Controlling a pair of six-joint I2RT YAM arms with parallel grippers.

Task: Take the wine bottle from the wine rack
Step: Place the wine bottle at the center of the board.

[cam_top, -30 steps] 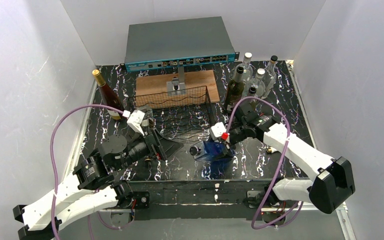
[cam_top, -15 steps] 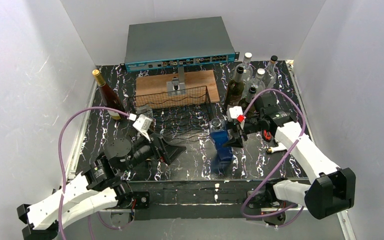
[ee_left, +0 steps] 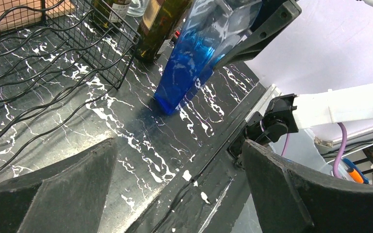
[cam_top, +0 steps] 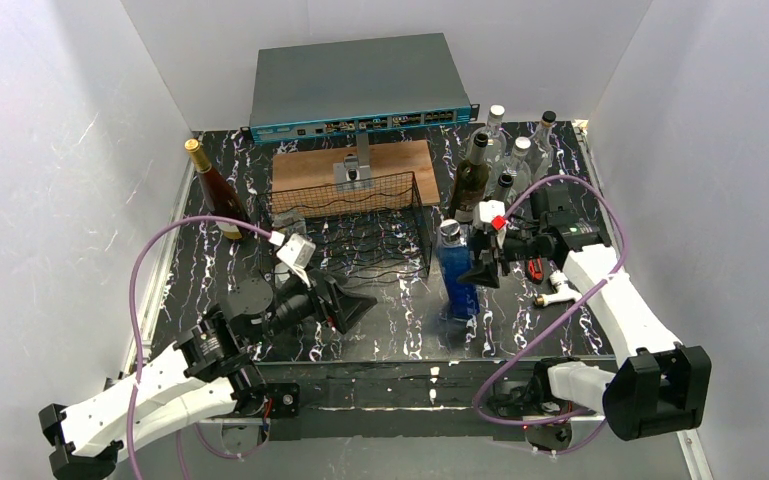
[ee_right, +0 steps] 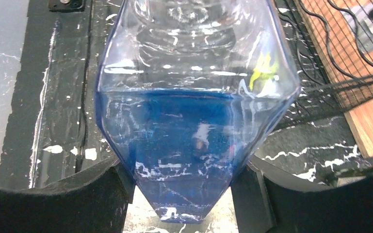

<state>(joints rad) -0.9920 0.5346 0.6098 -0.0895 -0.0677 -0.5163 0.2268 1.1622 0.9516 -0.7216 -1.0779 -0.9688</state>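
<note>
A blue glass wine bottle [cam_top: 457, 280] is held slightly tilted just above the black marbled table, just right of the black wire wine rack [cam_top: 360, 225]. Its base hangs just above the table in the left wrist view [ee_left: 189, 58]. My right gripper [cam_top: 480, 262] is shut on the bottle's body from the right, and both pads press its sides in the right wrist view [ee_right: 186, 189]. No bottle shows in the rack. My left gripper [cam_top: 355, 300] is open and empty in front of the rack, with bare table between its fingers [ee_left: 177, 145].
Several bottles [cam_top: 500, 160] stand at the back right. An amber bottle with a gold cap [cam_top: 215, 190] stands at the left. A wooden board [cam_top: 305, 170] and a grey network switch [cam_top: 360, 85] lie behind the rack. Small parts [cam_top: 550, 295] lie at the right.
My right gripper has swung the blue bottle from tilted and low to nearly upright and carried it back and to the right. My left arm has shifted slightly right.
</note>
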